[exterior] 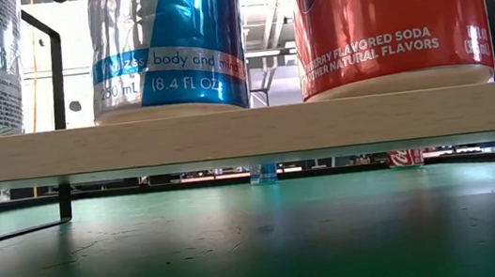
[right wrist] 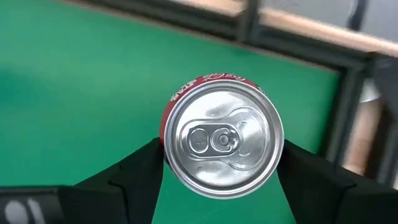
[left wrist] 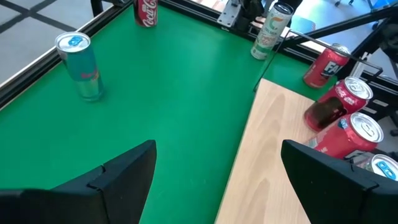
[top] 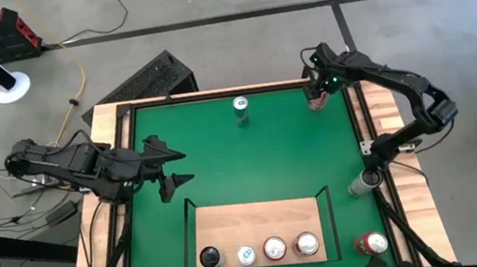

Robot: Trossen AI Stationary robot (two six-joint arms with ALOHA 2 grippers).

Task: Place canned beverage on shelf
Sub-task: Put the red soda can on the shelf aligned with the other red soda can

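A red cola can (right wrist: 222,140) stands upright on the green mat in its far right corner (top: 317,101). My right gripper (right wrist: 222,168) reaches down over it, one finger on each side of it. A slim blue can (top: 241,108) stands on its base at the far middle of the mat. The pale-wood shelf (top: 258,218) sits at the near middle, and several cans stand in a row along its near edge. My left gripper (top: 170,169) hovers open over the mat's left side with nothing between its fingers (left wrist: 124,180). My right gripper has the red cola can between its two fingers, which lie against opposite sides of the can's wall (right wrist: 166,146) just below the top rim. The fingers come from above, slanting steeply down. The can stands upright with its base on the mat.
A pale can (top: 359,182) and a red can (top: 371,243) stand on the green mat near its right edge. Black rails (top: 188,231) edge the shelf's left and right sides. Open green mat lies between the far cans and the shelf.
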